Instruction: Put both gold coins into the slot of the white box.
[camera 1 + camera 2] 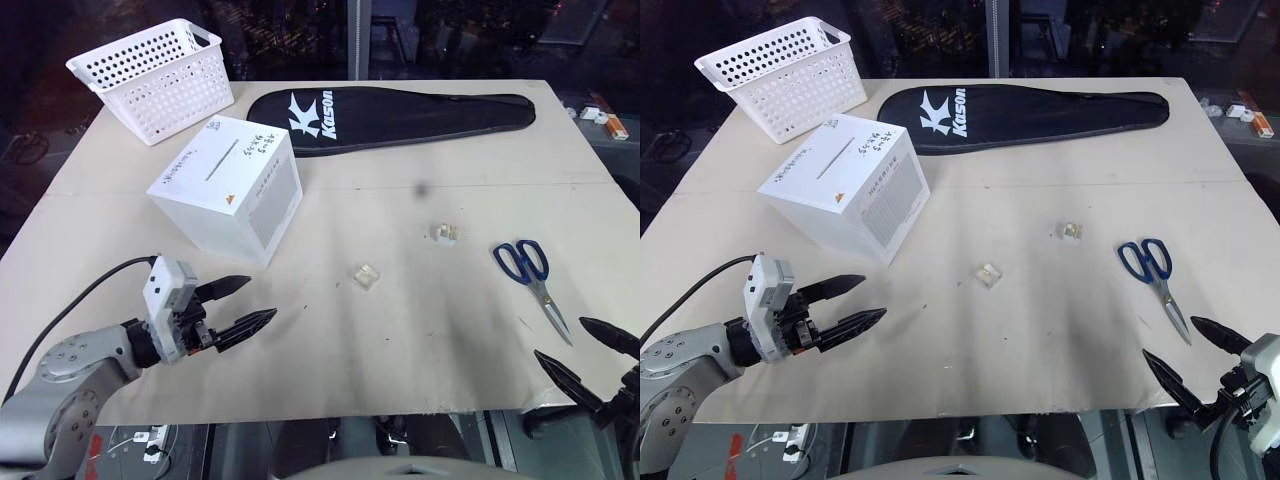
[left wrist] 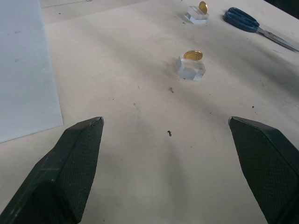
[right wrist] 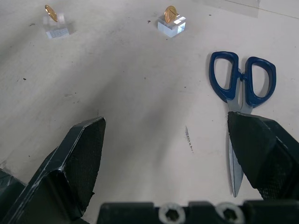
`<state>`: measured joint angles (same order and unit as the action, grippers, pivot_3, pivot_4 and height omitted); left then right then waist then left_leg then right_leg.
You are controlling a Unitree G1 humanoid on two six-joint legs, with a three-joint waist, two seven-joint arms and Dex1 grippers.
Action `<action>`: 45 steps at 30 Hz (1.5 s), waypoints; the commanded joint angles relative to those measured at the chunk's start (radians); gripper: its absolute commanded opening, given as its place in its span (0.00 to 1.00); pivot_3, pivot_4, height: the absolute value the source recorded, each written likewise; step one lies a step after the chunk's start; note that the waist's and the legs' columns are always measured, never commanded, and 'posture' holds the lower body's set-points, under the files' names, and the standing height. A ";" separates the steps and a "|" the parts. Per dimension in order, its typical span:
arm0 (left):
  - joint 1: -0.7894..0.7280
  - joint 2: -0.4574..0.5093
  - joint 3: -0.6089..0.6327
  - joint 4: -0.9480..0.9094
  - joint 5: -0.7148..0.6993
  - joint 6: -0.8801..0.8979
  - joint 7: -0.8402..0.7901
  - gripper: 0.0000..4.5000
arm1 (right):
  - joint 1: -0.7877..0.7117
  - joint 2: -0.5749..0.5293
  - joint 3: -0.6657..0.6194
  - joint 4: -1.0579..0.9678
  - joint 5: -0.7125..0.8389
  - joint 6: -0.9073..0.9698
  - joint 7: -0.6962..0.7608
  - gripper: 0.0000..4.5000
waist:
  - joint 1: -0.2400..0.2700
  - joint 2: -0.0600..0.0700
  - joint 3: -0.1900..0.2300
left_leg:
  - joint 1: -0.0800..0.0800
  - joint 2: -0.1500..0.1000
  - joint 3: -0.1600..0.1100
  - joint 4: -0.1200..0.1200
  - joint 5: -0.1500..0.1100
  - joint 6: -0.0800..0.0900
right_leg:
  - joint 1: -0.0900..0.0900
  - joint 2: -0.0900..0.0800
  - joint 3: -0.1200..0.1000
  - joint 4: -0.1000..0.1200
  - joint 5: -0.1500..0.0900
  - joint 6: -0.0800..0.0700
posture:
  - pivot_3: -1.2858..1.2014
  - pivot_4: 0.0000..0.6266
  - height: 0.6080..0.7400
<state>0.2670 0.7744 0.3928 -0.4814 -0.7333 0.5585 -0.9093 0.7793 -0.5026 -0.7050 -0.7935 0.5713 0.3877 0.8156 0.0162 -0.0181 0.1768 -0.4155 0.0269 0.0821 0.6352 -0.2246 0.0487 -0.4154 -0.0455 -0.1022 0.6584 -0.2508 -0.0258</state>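
Nothing is posted yet: both gold coins [image 2: 193, 55] [image 2: 203, 7] are seen on clear blocks right of the white box [image 1: 228, 185], its slot [image 1: 221, 160] unused. The left gripper [image 1: 243, 304] and right gripper [image 1: 1193, 352] are spread wide, empty.

White box [image 1: 225, 185] with grey dotted side; 2 gold coins [image 2: 193, 55]; blue-handled scissors [image 1: 530, 272]; white perforated basket [image 1: 155, 78].

A pale beige table [image 1: 420, 330] stands before dark glass windows [image 1: 460, 35] reflecting scattered lights.
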 commanded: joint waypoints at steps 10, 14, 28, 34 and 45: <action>-0.180 0.007 -0.124 -0.134 -0.054 -0.014 -0.047 0.97 | -0.773 0.029 0.558 -0.090 -0.059 0.509 -0.558 1.00 | 0.003 -0.001 0.000 | 0.001 -0.002 -0.001 0.004 0.002 0.002 | -0.001 -0.005 -0.007 0.004 0.004 0.005 | 0.52 0.24 0.99; -0.206 0.017 -0.161 -0.130 -0.018 -0.042 -0.071 0.97 | -0.939 0.099 0.609 0.031 -0.104 0.647 -0.690 1.00 | 0.001 -0.002 0.000 | -0.001 -0.002 -0.001 0.003 0.006 0.000 | -0.003 -0.004 -0.007 0.003 0.004 0.005 | 0.52 0.24 0.99; -0.227 -0.020 -0.194 -0.120 -0.006 -0.053 -0.040 1.00 | -1.095 0.139 0.681 0.179 -0.238 0.785 -0.779 0.70 | -0.003 -0.002 0.000 | 0.000 -0.003 0.001 0.003 0.006 0.000 | -0.003 -0.004 -0.006 0.005 0.004 0.006 | 0.52 0.24 0.99; -0.205 -0.034 -0.202 -0.144 -0.001 -0.061 -0.027 1.00 | -1.116 0.170 0.682 0.193 -0.254 0.795 -0.779 0.43 | -0.003 -0.002 0.000 | 0.000 -0.003 0.001 0.004 0.006 0.000 | -0.003 -0.004 -0.006 0.005 0.004 0.006 | 0.52 0.24 0.99; -0.247 -0.031 -0.210 -0.168 -0.030 -0.019 0.019 1.00 | -1.128 0.203 0.701 0.219 -0.287 0.801 -0.778 0.43 | -0.003 -0.002 0.000 | 0.000 -0.003 0.001 0.004 0.006 0.000 | -0.002 -0.004 -0.006 0.005 0.004 0.006 | 0.52 0.24 0.99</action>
<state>0.0332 0.7383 0.1845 -0.6116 -0.7453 0.5368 -0.8979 -0.3311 -0.3061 -0.0068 -0.5646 0.2948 1.1961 0.0380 0.0135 -0.0199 0.1763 -0.4152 0.0240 0.0831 0.6393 -0.2191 0.0488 -0.4178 -0.0500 -0.1080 0.6638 -0.2469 -0.0200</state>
